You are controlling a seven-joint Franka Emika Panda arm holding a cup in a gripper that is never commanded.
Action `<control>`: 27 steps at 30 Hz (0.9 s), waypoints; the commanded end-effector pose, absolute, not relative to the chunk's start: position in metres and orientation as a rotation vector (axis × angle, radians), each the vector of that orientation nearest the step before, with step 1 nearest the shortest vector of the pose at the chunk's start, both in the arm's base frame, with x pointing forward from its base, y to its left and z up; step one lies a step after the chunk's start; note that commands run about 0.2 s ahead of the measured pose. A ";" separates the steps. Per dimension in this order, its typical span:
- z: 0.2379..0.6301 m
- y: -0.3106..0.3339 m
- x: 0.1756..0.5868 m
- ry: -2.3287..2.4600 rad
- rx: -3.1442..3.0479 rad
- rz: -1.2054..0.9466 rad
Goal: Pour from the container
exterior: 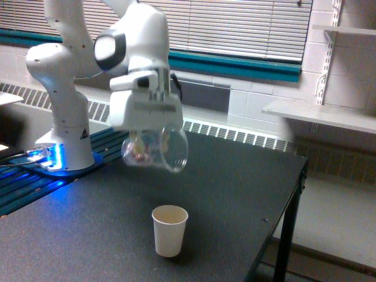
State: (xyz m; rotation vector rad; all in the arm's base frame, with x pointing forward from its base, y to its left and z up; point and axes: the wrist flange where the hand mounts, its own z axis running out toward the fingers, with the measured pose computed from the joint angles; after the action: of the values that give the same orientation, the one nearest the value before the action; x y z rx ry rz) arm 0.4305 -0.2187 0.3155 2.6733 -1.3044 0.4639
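Note:
My gripper (150, 138) is shut on the container (155, 149), a clear plastic cup with small pink and whitish bits showing through it. The cup lies nearly on its side, its mouth facing the exterior view's right and slightly down. It hangs in the air above and a little to the left of a white paper cup (170, 230), which stands upright and open on the dark table (235, 194). A clear gap separates the two cups. The fingers are mostly hidden behind the gripper body and the cup.
The arm's white base (61, 126) stands at the exterior view's left on a blue-lit plate. The table's right edge (296, 188) drops off to the floor. A white shelf (320, 114) and a wall radiator (229, 132) lie behind.

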 end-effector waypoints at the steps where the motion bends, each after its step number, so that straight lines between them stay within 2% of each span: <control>1: 0.295 -0.216 0.430 -1.319 2.667 0.443; 27: 0.245 -0.204 0.427 -1.218 2.631 0.293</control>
State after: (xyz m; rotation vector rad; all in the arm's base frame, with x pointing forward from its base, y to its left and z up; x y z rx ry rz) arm 0.4248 -0.2036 0.2471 2.6676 -1.1698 0.2991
